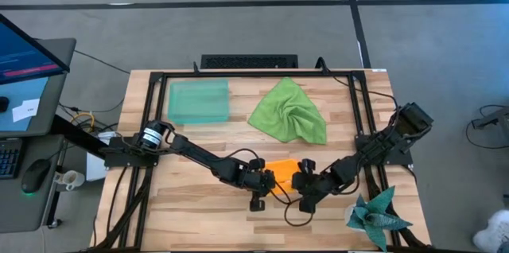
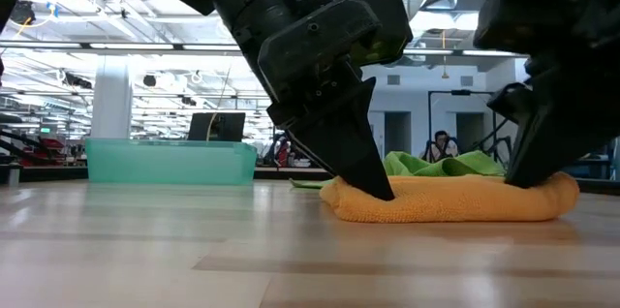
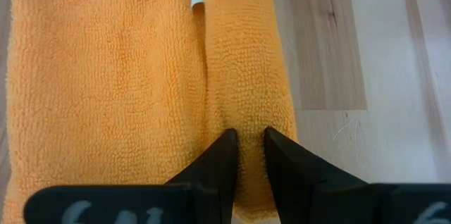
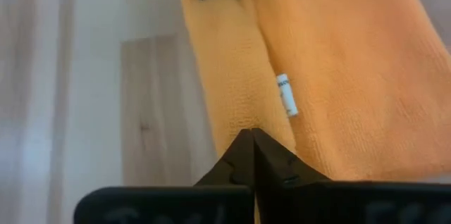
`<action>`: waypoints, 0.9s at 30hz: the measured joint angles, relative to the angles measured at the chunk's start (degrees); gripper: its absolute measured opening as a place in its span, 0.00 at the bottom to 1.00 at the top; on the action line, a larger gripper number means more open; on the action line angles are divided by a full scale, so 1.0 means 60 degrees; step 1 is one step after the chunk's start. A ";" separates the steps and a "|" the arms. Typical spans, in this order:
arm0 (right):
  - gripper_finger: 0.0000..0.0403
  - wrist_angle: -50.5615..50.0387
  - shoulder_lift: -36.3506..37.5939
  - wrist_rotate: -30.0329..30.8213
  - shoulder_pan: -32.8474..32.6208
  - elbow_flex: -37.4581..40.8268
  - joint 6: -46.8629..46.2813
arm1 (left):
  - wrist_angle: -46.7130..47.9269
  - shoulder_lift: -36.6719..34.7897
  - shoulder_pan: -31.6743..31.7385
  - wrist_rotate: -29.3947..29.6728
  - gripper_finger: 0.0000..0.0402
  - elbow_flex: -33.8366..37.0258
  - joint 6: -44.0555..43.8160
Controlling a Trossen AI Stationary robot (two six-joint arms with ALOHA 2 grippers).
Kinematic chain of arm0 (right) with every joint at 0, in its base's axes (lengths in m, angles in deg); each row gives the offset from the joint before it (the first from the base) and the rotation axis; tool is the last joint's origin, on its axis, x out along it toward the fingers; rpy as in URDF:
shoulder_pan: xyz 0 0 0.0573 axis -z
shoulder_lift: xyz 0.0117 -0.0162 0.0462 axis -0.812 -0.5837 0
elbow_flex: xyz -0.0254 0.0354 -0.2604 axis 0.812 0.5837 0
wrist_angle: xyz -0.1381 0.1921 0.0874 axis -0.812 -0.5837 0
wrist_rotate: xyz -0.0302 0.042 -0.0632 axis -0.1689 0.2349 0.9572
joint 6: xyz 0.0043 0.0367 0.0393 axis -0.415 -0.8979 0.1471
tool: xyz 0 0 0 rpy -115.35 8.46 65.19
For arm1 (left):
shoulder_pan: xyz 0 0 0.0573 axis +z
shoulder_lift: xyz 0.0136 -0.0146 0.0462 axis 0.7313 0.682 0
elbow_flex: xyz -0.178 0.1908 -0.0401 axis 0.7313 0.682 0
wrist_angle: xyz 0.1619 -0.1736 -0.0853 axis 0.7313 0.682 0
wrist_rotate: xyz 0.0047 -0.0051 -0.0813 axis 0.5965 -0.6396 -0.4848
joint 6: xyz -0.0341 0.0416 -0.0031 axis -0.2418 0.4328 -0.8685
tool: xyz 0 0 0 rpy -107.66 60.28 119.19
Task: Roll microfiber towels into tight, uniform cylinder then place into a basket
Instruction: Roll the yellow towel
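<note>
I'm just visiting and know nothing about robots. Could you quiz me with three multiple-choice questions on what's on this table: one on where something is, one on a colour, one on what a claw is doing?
1. Where is the basket?
A. far left part of the table
B. near right corner
C. under the orange towel

2. What colour is the towel between the claws?
A. green
B. orange
C. teal

3. How is the right claw?
A. wide open above the table
B. shut just above the orange towel
C. holding the basket

Answers: 1 A, it sits empty beside the green towel. 2 B, the left claw pinches one end. 3 B, its fingers meet above the fold.
</note>
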State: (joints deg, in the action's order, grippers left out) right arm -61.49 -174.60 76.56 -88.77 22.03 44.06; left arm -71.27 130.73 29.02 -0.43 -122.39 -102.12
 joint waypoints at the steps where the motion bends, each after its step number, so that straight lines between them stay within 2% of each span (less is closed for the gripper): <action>1: 0.05 -0.0089 0.0001 -0.0006 0.0004 -0.0004 -0.0118 | -0.0035 0.0006 0.0001 0.0011 0.16 0.0000 0.0013; 7: 0.04 -0.0151 0.0004 -0.0171 0.0011 -0.0004 -0.0158 | -0.0238 0.0014 0.0004 0.0091 0.16 0.0000 0.0309; 16: 0.03 -0.0201 -0.0388 -0.0778 0.0016 -0.0030 -0.0798 | -0.0521 0.0029 -0.0120 0.1529 0.16 0.0007 0.0877; 27: 0.04 -0.0327 -0.0494 -0.1086 0.0083 -0.0025 -0.0903 | -0.0389 -0.0051 -0.0236 0.1594 0.16 0.0007 0.0698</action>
State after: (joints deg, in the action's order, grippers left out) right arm -63.45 -177.56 70.05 -88.27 21.88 38.64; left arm -73.60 130.43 27.60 9.13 -122.34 -97.93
